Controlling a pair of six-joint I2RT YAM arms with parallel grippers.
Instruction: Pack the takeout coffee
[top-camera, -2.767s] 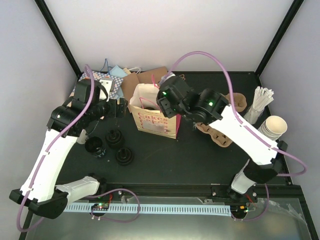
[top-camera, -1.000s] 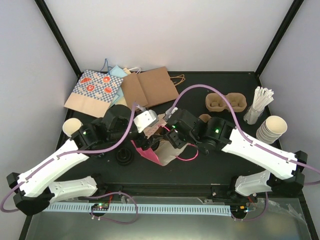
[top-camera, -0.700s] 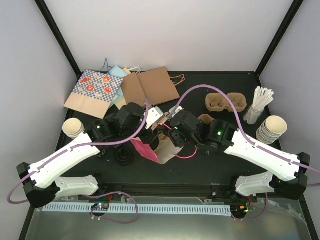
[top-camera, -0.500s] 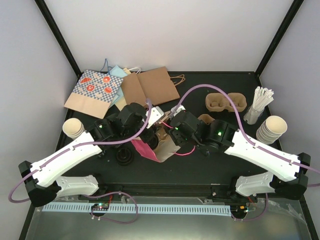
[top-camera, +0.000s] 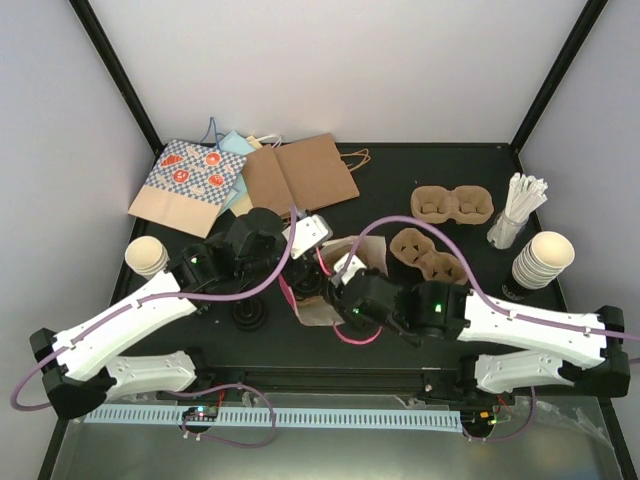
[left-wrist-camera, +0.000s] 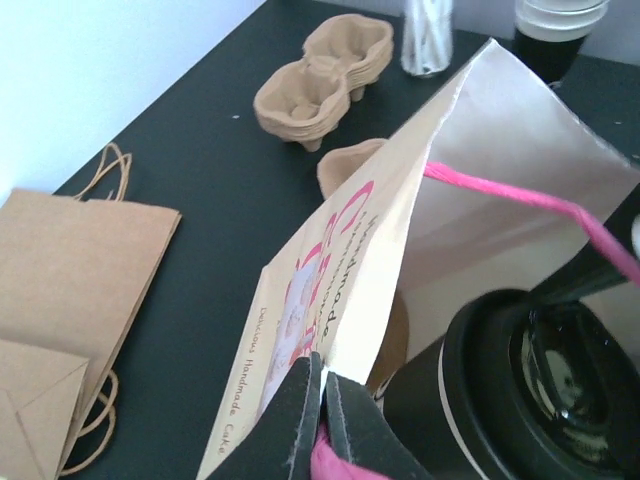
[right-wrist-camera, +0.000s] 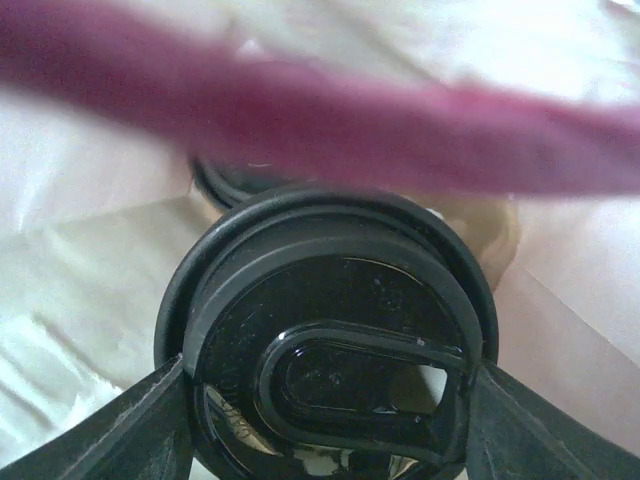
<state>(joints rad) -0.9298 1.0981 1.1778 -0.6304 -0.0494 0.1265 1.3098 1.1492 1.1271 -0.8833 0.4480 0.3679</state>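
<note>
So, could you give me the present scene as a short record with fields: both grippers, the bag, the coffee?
left gripper: shut on the rim of the printed paper bag
right gripper: shut on the lidded coffee cup
lidded coffee cup: inside the bag's mouth
printed paper bag: tilted, mouth open
nearby: pulp cup carriers, stack of lidless cups

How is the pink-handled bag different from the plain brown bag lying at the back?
The pink-handled bag gapes open, its edge pinched by the left gripper; the brown bag lies flat and shut. The pink-handled bag has pink writing on cream paper; the brown bag is plain. A lidded cup sits in the pink-handled bag's mouth; the brown bag shows none. Both are paper bags with string handles.
</note>
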